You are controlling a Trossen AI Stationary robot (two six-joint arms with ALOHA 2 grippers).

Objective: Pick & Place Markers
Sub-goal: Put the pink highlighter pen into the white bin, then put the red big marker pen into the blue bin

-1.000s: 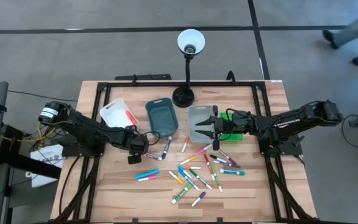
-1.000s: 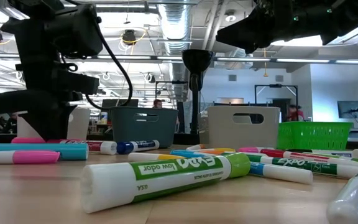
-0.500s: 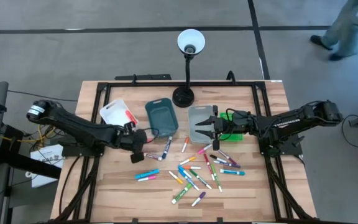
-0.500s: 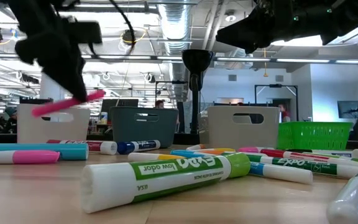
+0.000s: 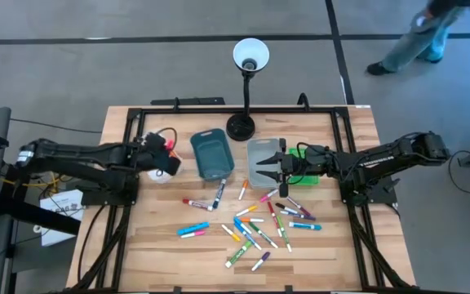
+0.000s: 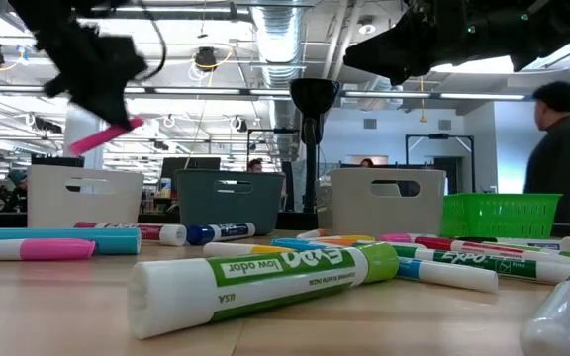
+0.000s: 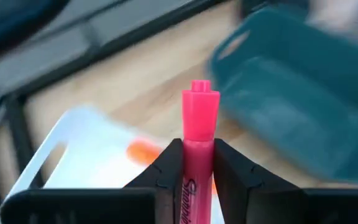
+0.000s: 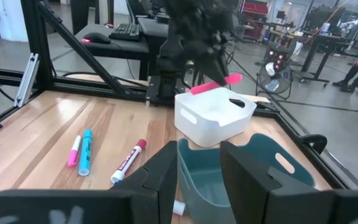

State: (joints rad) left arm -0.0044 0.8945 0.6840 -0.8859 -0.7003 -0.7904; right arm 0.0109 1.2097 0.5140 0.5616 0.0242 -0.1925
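Note:
My left gripper (image 5: 163,155) hangs above the white bin (image 7: 73,155), shut on a pink marker (image 6: 107,136). An orange marker (image 7: 143,149) lies inside that bin. My right gripper (image 8: 201,168) is open and empty, hovering over the grey bin (image 5: 261,155) at the table's middle. Many markers (image 5: 259,224) in green, cyan, pink, red, orange and purple lie flat on the wood, mostly near the middle. Closest to the low camera lies a green one (image 6: 265,277), and a pink and a cyan marker (image 6: 38,242) lie to its left. My left gripper pinches the pink marker by its barrel (image 7: 199,158) between the two fingers. The marker runs along the fingers, its capped end (image 7: 200,102) sticking out past the tips. It is lifted clear and hangs tilted above the white bin.
A teal bin (image 5: 212,153) stands between the white and grey bins, and a green basket (image 5: 307,163) sits under the right arm. A black lamp (image 5: 241,126) stands at the far middle. A black frame (image 5: 219,110) rims the table. A person (image 6: 562,158) walks beyond it.
My left gripper has risen from the table with the pink marker and swung toward the far left, from beside the loose markers to above the white bin. The marker is lifted clear now. A person has walked across the room behind.

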